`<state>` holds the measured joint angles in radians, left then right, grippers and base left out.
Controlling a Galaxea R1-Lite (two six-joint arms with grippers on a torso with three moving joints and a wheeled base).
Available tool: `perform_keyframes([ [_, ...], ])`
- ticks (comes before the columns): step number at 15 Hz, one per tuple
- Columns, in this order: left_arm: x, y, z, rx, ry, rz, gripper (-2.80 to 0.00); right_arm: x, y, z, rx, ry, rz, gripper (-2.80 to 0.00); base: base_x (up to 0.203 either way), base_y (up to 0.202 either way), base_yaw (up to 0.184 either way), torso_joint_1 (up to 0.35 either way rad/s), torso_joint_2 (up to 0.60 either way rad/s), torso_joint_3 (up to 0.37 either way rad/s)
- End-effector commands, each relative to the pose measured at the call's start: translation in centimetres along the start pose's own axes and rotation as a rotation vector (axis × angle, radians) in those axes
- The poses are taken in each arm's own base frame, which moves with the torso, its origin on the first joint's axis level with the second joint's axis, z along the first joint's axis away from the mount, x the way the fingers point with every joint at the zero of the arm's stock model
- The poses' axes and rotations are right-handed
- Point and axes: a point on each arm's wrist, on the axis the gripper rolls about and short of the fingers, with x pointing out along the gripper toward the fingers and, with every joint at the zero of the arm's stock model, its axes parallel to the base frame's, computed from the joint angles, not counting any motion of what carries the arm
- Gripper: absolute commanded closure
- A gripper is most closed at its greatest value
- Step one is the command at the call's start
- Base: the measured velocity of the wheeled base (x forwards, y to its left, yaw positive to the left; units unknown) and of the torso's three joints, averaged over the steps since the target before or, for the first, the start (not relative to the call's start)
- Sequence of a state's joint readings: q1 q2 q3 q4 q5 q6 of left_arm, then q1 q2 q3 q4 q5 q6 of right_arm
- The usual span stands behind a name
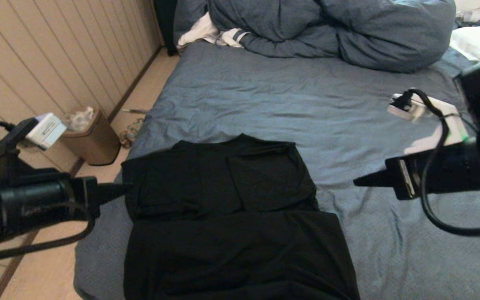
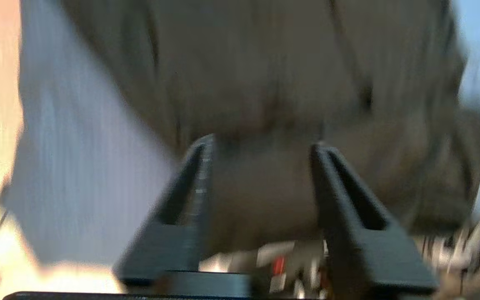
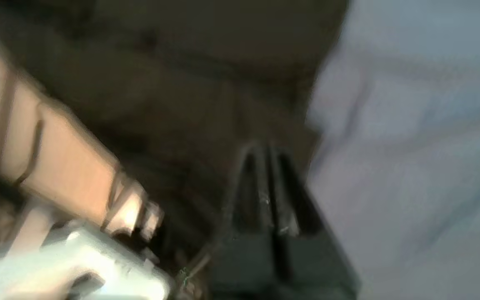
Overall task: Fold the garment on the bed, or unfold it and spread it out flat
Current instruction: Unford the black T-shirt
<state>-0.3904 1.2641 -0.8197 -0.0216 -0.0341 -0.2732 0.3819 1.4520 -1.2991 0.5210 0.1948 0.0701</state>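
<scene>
The garment [image 1: 231, 216], a black T-shirt with its plain side up, lies on the near part of the bed [image 1: 286, 96]. Its upper part is folded in on itself and the print is hidden. My left gripper [image 1: 123, 188] hovers at the shirt's left edge, open, and the fabric [image 2: 265, 83] shows beyond its spread fingers [image 2: 200, 175]. My right gripper [image 1: 358, 182] hangs over the bare sheet just right of the shirt, shut with nothing between its fingers [image 3: 261, 183]. The shirt [image 3: 181, 83] fills the area ahead of it.
A bunched blue duvet [image 1: 331, 29] and a white striped cloth [image 1: 211, 33] lie at the far end of the bed. A white pillow [image 1: 479, 39] sits far right. A brown bin [image 1: 90, 135] stands on the floor by the wall, left of the bed.
</scene>
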Motion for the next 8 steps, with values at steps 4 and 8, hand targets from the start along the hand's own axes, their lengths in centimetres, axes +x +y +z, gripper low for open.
perform_keyframes([
  [4,9.5,3.4,4.6,-0.029,0.032,0.092,0.00,8.4,-2.2,4.6,0.020,0.024,-0.022,0.00,0.000,0.000,0.000,0.000,0.00,0.000],
  [8,15.6,6.2,4.6,-0.009,-0.004,0.121,0.00,13.0,-5.0,7.0,0.028,-0.057,-0.061,0.00,0.000,0.000,0.000,0.000,0.00,0.000],
])
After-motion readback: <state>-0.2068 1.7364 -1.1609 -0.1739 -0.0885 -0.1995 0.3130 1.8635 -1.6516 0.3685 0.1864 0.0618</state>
